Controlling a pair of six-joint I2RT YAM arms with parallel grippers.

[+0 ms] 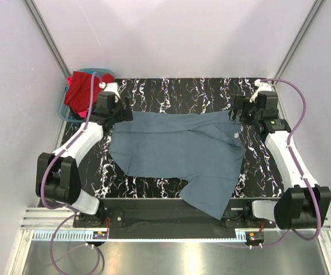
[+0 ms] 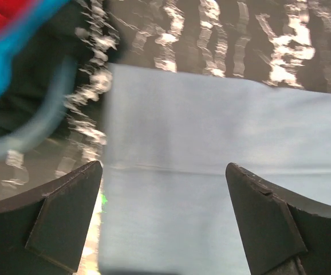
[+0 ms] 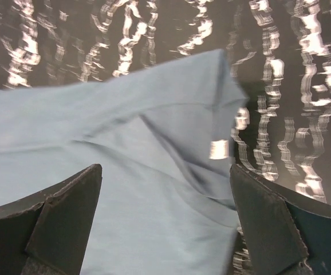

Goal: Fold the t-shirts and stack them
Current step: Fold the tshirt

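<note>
A slate grey-blue t-shirt (image 1: 180, 152) lies spread on the black marbled table (image 1: 177, 91), one sleeve hanging over the near edge. My left gripper (image 1: 121, 112) is open above the shirt's far left corner; the cloth (image 2: 211, 172) fills the space between its fingers. My right gripper (image 1: 238, 111) is open above the shirt's far right corner, near a small white label (image 3: 218, 149) on the cloth (image 3: 125, 189). Red cloth (image 1: 79, 91) lies in the teal-blue basket (image 1: 68, 114) at the far left. It also shows in the left wrist view (image 2: 2, 14).
The teal-blue basket stands on the table's far left corner, close to my left arm. Pale walls with metal posts enclose the sides and back. The shirt's lower sleeve (image 1: 208, 200) drapes over the front rail between the arm bases.
</note>
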